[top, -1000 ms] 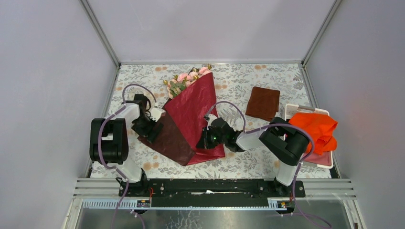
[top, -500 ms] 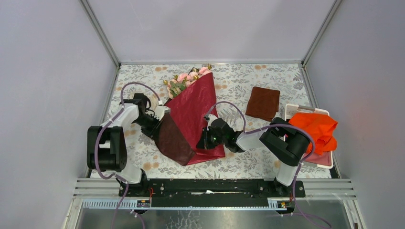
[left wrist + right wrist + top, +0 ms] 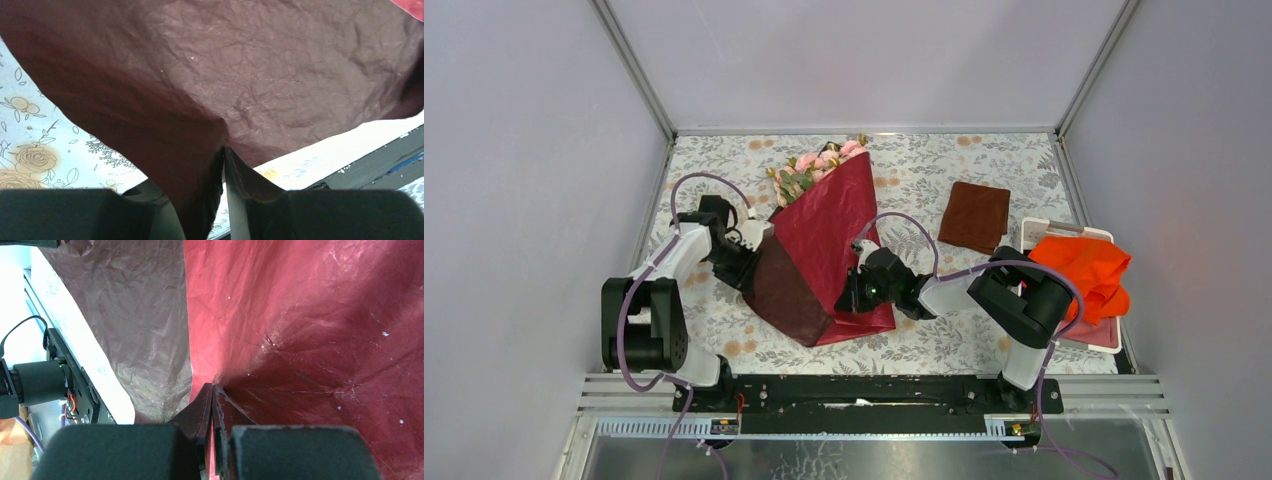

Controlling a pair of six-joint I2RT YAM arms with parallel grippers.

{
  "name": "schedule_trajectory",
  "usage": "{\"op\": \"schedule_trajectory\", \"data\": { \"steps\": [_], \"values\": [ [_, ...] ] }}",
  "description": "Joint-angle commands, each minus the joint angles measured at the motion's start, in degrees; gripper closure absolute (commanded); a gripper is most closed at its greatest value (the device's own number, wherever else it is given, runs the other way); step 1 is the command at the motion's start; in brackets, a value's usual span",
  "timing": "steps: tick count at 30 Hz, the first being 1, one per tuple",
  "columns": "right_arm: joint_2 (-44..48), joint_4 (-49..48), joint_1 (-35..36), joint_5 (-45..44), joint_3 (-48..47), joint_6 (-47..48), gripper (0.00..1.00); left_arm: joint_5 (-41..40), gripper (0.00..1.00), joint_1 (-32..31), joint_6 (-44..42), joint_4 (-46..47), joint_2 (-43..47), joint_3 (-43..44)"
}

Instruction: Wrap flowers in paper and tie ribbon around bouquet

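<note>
Your left end effector [image 3: 744, 262] pinches the maroon flap of the paper [image 3: 824, 230]. Your right end effector [image 3: 213, 392] is clenched on its crimson edge.

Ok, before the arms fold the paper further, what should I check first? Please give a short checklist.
1. The left jaws closed on the paper, at its maroon flap: ok.
2. The right jaws closed on its crimson edge: ok.
3. The flowers poke out at the far end: ok.
4. The stems lie straight under the paper: cannot tell, hidden.
5. The cone closed around the stems: not ok, maroon flap not yet folded over.
6. The ribbon in view: not ok, none seen.
</note>
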State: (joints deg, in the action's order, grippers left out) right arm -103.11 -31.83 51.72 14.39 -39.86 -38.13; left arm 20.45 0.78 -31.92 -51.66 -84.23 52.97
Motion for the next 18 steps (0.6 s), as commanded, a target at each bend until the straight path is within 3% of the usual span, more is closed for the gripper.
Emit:
{"op": "schedule_trajectory", "data": {
  "steps": [1,7,8,11,18],
  "values": [
    [-0.7,8.3,0.7,-2.8,2.0,2.9,0.95,-3.1,0.64,-0.2,3.1,4.1,0.8,-1.2],
    [-0.9,8.2,0.7,-2.7,1.9,3.1,0.95,-3.3,0.64,-0.2,4.5,6.3,1.3,-1.9],
    [-0.9,8.2,0.7,-2.6,1.8,3.1,0.95,-3.2,0.67,-0.2,4.9,6.8,1.1,-2.1],
    [-1.1,8.3,0.7,-2.8,1.8,3.1,0.95,-1.6,0.99,-0.2,6.0,6.5,0.4,-1.1],
    [-2.8,9.4,0.7,-3.2,2.0,2.0,0.96,16.6,1.00,-0.5,8.5,-1.6,6.6,7.2]
  ]
}}
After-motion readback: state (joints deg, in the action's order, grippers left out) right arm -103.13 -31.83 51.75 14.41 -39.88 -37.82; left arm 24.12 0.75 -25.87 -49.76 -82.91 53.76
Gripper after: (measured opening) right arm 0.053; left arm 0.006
